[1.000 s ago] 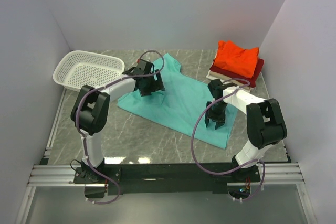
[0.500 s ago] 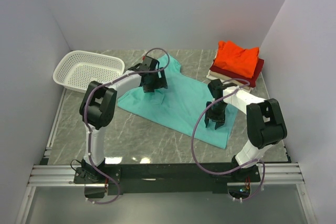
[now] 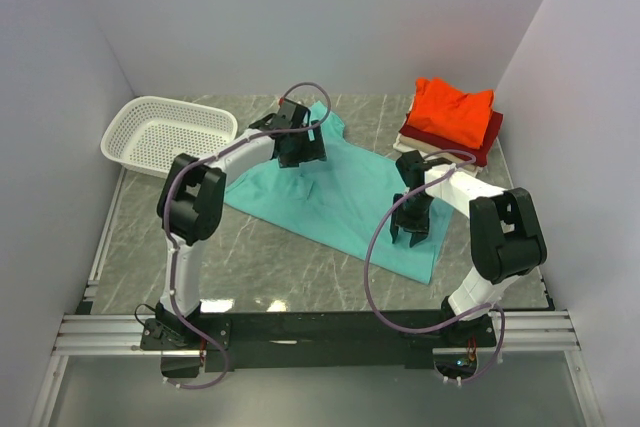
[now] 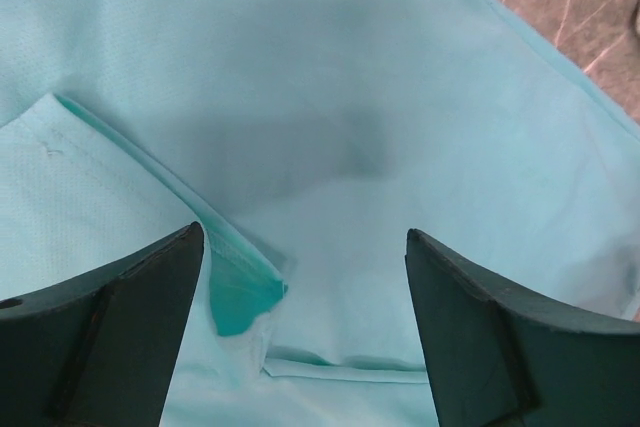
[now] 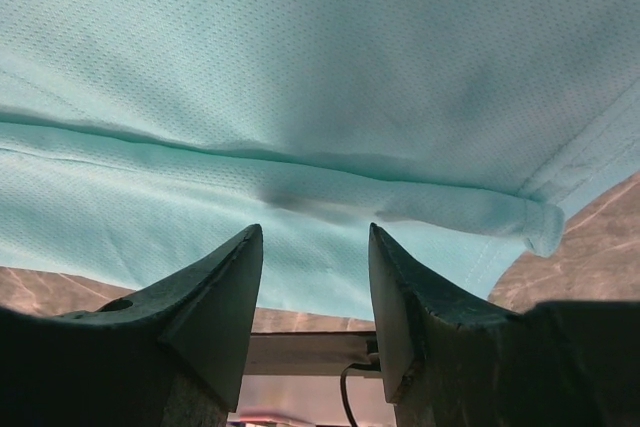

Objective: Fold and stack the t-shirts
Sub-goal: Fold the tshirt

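Left gripper: jaws spread wide, nothing between them, hovering over the soft teal short-sleeved cloth t-shirt. Straight ahead of it there is plain flat cloth. Beside one finger is a turned-over hemmed flap with a darker tuck at its tip.

Right gripper: also released, fingers apart, low over the same shirt. A long hemmed ridge runs across just ahead of its tips. The grey marble tabletop shows past the cloth's edge beside the fingers. I can't tell whether the tips touch the cloth.

The teal shirt lies spread and mostly flat, slantwise under both tools. By my reading the near side, with its sleeve, is already folded in over the body.

Beyond the right gripper, well apart, is a stack: folded orange-red shirt on top, dark red shirt under it, cream shirt peeking out at the bottom. I count three done. The teal one is left: grasp, fold, carry onto the stack.

The white plastic mesh basket sits off the left gripper's outer side, near but apart.
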Robot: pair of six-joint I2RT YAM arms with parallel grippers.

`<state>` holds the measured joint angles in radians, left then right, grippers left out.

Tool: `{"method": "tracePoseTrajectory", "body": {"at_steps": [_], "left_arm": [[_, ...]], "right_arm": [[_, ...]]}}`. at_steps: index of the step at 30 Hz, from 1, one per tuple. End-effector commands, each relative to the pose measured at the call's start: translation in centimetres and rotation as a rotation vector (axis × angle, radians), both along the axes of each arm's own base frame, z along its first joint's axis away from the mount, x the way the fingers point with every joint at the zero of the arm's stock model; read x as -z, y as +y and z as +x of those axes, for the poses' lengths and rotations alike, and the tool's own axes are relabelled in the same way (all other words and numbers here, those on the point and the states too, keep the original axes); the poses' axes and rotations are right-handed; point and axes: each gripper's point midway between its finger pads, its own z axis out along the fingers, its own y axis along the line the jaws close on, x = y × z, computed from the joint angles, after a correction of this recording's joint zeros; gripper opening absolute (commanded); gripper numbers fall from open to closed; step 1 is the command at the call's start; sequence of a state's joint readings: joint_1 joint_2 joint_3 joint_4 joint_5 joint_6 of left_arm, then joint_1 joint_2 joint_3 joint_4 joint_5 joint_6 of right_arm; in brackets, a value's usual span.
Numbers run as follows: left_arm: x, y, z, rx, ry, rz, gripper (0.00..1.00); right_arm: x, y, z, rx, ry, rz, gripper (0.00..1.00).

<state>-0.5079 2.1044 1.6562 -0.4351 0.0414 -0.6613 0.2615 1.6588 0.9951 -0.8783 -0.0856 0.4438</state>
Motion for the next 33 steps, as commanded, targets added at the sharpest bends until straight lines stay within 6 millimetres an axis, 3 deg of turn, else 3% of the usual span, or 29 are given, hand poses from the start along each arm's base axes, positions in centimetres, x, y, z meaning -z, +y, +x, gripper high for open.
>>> {"method": "tracePoseTrajectory", "body": {"at_steps": [1,3,8,17,26,33], "left_arm": [[-6.2,0.6,0.0,-0.007,-0.128,-0.024,0.88],[-6.3,1.1,-0.7,-0.006,-0.126,-0.02,0.89],[-3.3,4.0,-2.6,-0.052,-0.085,0.046,0.91],[1.7,6.2,-5.2,-0.087,-0.012,0.105,0.91],[4.1,8.7,-8.7,-0.158,0.052,0.139,0.91],[4.7,9.7,-13.5,-0.202,0.11,0.087,0.9]], "right_arm": [[-2.0,-0.2,1.3,0.001,-0.061,-0.007,0.54],[-3.0,0.0,1.8,-0.001,-0.086,0.005,0.54],[-4.0,0.7,3.5,-0.009,-0.132,0.033,0.54],[-1.2,1.7,4.8,-0.028,-0.088,0.063,0.54],[1.5,-0.1,3.2,0.006,-0.012,0.031,0.54],[2.2,-1.9,2.1,0.049,0.028,-0.002,0.54]]}}
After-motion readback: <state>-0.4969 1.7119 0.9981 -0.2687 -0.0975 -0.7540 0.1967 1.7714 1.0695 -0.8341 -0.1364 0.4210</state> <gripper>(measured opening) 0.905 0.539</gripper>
